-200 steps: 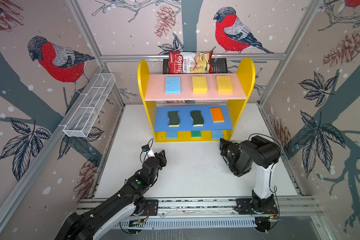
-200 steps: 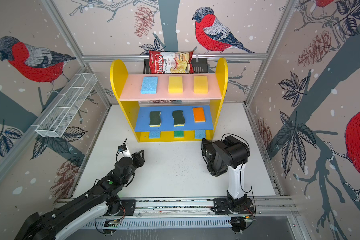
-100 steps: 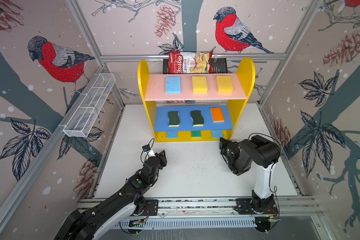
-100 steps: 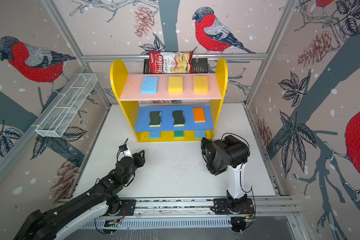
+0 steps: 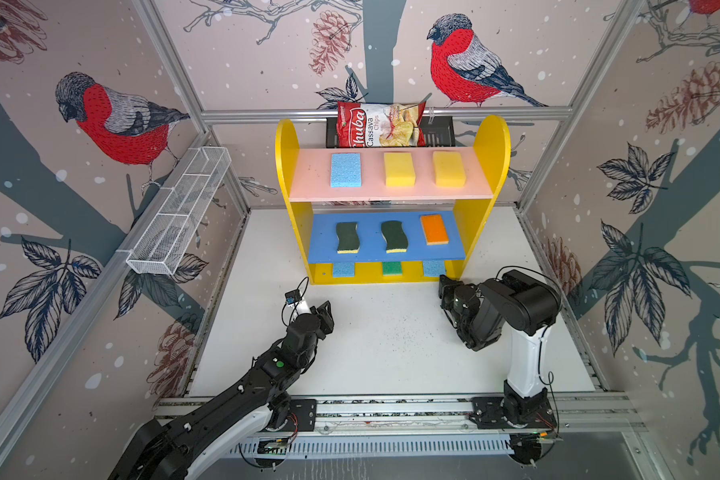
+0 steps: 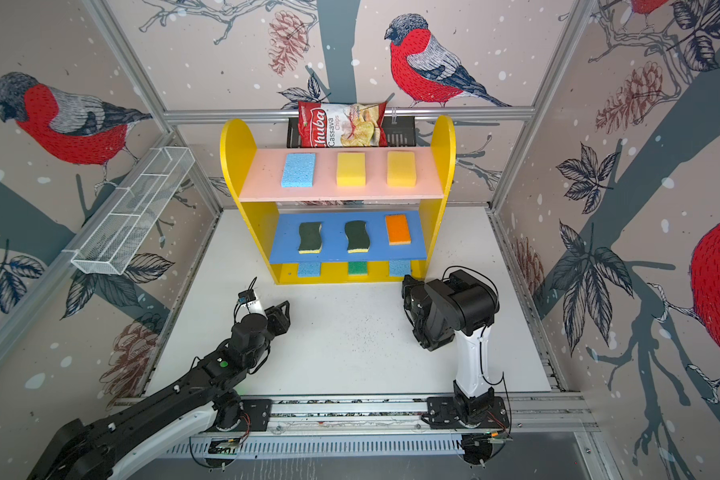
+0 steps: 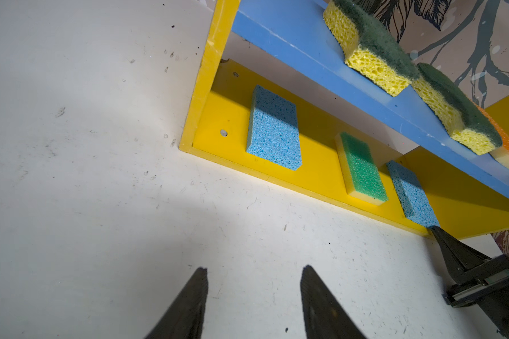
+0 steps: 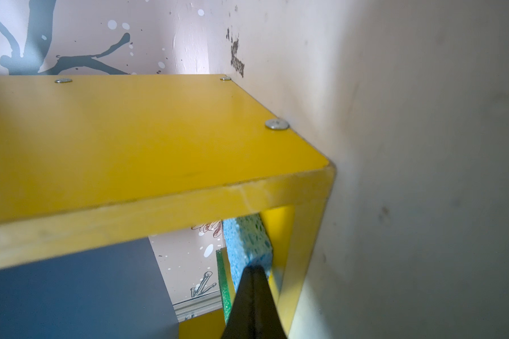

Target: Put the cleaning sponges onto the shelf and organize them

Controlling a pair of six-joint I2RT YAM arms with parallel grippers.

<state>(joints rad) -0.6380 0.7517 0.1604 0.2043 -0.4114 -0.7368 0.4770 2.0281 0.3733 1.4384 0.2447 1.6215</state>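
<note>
The yellow shelf (image 5: 285,137) stands at the back of the table. Its pink top board carries a light blue sponge (image 5: 346,170) and two yellow ones (image 5: 399,169). On the blue middle board lie two dark-green wavy sponges (image 5: 346,237) and an orange one (image 5: 434,229). The base holds a blue sponge (image 7: 274,129), a green one (image 7: 362,167) and another blue one (image 7: 412,190). My right gripper (image 8: 254,267) is shut, its tip against the near end of that last blue sponge (image 8: 247,243). My left gripper (image 7: 254,267) hangs open over bare table, in front of the shelf's left end.
A red-and-white chips bag (image 5: 379,124) leans on a black rack (image 5: 437,131) behind the shelf. A white wire basket (image 5: 179,212) hangs on the left wall. The patterned walls close in the white table (image 5: 391,353) on three sides.
</note>
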